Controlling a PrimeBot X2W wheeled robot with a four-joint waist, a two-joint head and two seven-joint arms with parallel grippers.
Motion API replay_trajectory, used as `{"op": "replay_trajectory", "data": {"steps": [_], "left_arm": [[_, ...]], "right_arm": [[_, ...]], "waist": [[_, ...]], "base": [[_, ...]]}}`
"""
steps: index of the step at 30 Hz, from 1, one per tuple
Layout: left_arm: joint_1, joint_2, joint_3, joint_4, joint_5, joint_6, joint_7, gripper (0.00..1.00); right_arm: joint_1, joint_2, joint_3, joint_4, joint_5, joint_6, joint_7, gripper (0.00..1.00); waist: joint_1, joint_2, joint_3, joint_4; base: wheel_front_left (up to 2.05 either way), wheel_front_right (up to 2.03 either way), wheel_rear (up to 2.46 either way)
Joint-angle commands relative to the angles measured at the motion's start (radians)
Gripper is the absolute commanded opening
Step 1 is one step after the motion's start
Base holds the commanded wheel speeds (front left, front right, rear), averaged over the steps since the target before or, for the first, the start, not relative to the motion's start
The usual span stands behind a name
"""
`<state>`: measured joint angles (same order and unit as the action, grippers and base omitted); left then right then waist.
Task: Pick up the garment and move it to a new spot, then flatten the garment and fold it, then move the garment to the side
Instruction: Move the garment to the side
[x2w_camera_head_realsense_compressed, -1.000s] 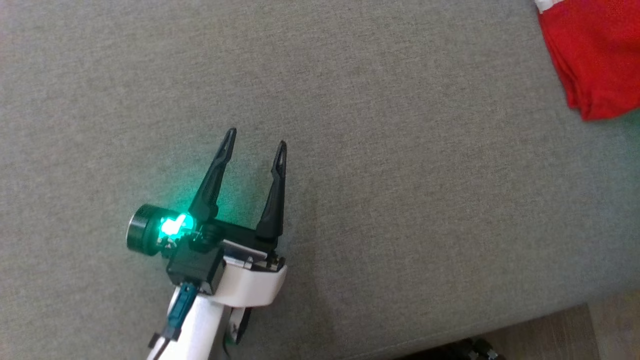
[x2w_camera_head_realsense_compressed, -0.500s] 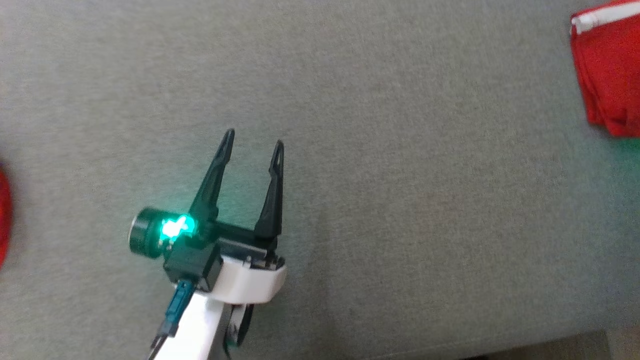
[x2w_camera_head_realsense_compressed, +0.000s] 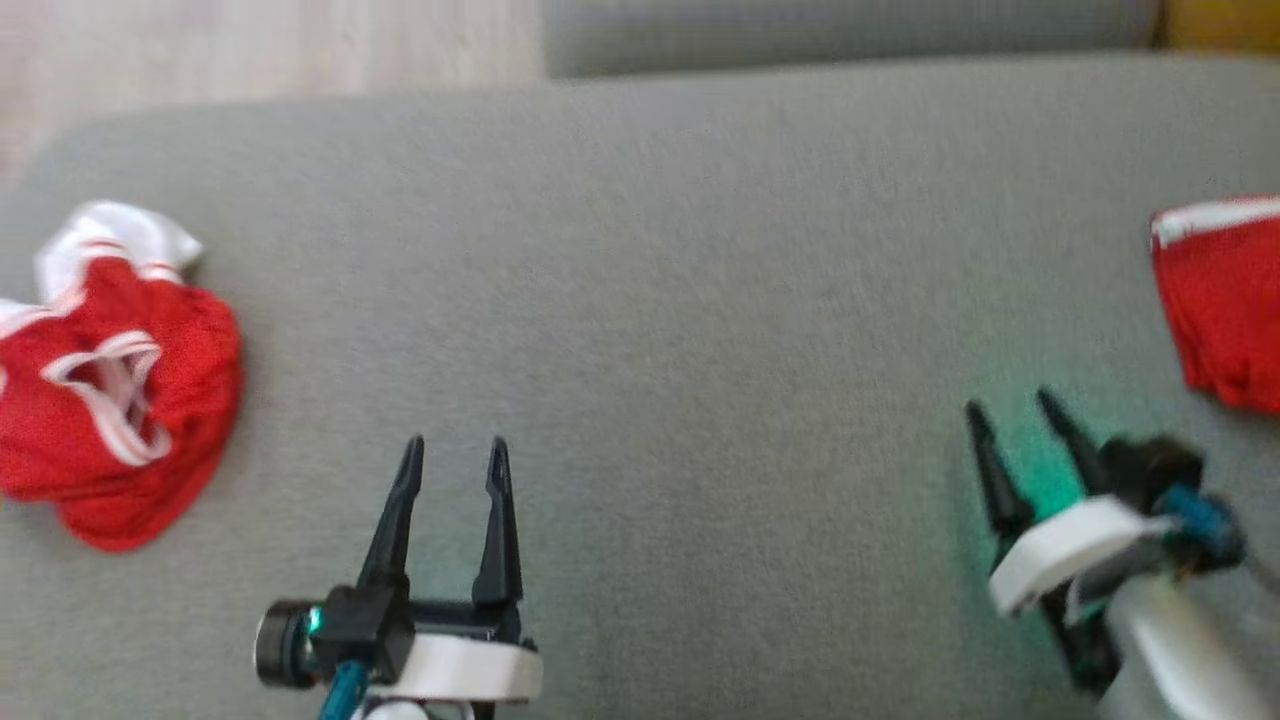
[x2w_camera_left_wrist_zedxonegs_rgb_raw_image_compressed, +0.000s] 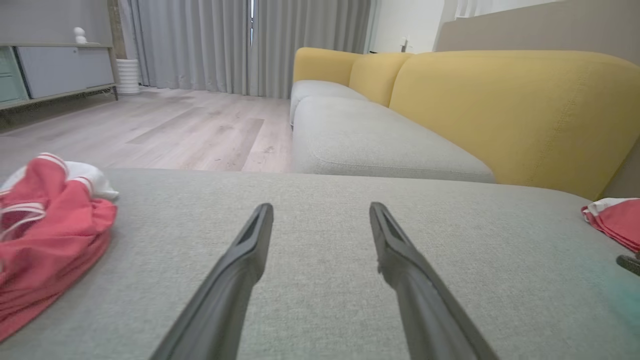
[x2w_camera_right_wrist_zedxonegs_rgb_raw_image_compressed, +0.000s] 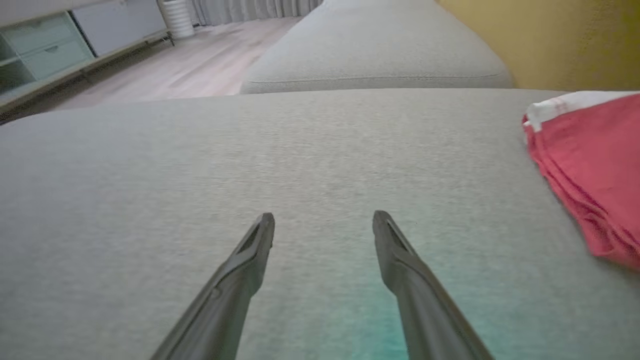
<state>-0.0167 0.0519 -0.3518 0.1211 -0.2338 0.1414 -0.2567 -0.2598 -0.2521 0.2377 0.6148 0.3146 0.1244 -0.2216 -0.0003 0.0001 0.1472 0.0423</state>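
Grey sofa cushion (x2w_camera_head_realsense_compressed: 700, 250): crumpled red garment (x2w_camera_head_realsense_compressed: 110, 390), white trim, bunched at far left; folded red garment (x2w_camera_head_realsense_compressed: 1220, 310) flat at right edge. Left gripper (x2w_camera_head_realsense_compressed: 457, 448) and right gripper (x2w_camera_head_realsense_compressed: 1008, 402) both spread wide, empty, between them.

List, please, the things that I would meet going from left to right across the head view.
Crumpled red garment with white trim → left end effector → right end effector → folded red garment with a white edge, all over the grey fabric cushion.

Grey sofa seat (x2w_camera_left_wrist_zedxonegs_rgb_raw_image_compressed: 380, 145), yellow backrest (x2w_camera_left_wrist_zedxonegs_rgb_raw_image_compressed: 510, 105), wood floor (x2w_camera_left_wrist_zedxonegs_rgb_raw_image_compressed: 165, 125), grey curtains (x2w_camera_left_wrist_zedxonegs_rgb_raw_image_compressed: 200, 45).
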Motion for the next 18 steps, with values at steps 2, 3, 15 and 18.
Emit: {"op": "replay_trajectory", "data": {"steps": [2, 3, 15, 18], "left_arm": [[0.01, -0.002, 0.046, -0.03, 0.005, 0.004, -0.005, 1.0], [0.019, -0.002, 0.051, -0.034, 0.012, 0.002, -0.005, 1.0], [0.122, -0.002, 0.11, -0.134, 0.072, -0.006, -0.005, 1.0], [0.139, -0.001, 0.121, -0.119, 0.085, -0.026, -0.005, 1.0]], "right_arm": [[0.036, 0.031, 0.001, -0.056, -0.028, 0.006, -0.033, 1.0], [0.056, 0.048, -0.011, -0.075, -0.043, 0.006, -0.037, 1.0], [0.331, 0.164, -0.172, -0.474, -0.159, 0.006, -0.04, 1.0], [0.366, 0.174, -0.172, -0.476, -0.163, 0.006, -0.04, 1.0]], "waist": [[0.0003, -0.0001, -0.122, 0.07], [0.0003, -0.0001, -0.139, 0.073], [0.0003, -0.0001, -0.204, 0.061], [0.0003, -0.0001, -0.213, 0.056]], "base": [[0.0, 0.0, 0.0], [0.0, 0.0, 0.0], [0.0, 0.0, 0.0], [0.0, 0.0, 0.0]]}}
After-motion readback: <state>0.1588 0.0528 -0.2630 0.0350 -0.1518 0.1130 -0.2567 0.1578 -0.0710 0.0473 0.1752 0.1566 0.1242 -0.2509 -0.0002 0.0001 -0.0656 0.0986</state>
